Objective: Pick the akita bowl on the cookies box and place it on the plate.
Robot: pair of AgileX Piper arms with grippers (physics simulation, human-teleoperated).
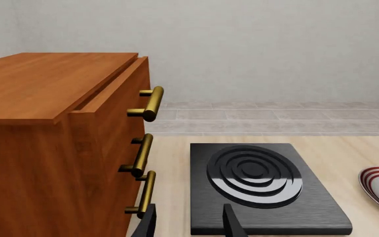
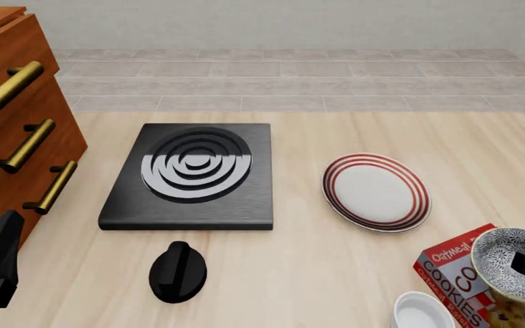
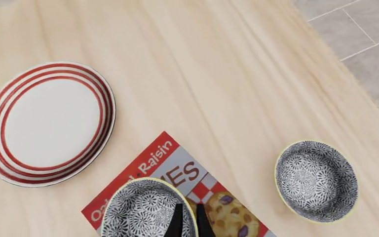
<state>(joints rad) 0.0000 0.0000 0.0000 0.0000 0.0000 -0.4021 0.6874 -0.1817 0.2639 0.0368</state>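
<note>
The akita bowl (image 3: 143,210) is small and round, its inside crowded with black-and-white floral speckle under a thin pale rim. It sits over the cookies box (image 3: 203,190), a flat red carton with white lettering and a printed cookie picture, and the right gripper (image 3: 187,223) has its two dark fingers pinched narrowly on the bowl's rim; whether the bowl touches the box I cannot tell. Beyond the box lies the plate (image 3: 48,123), a glossy white disc ringed in red. A second speckled bowl (image 3: 316,180) rests on the pale wood-grain table (image 3: 229,74) beside the box. The left gripper (image 1: 188,224) hangs near the wooden drawer cabinet (image 1: 51,143), fingers spread and holding nothing.
</note>
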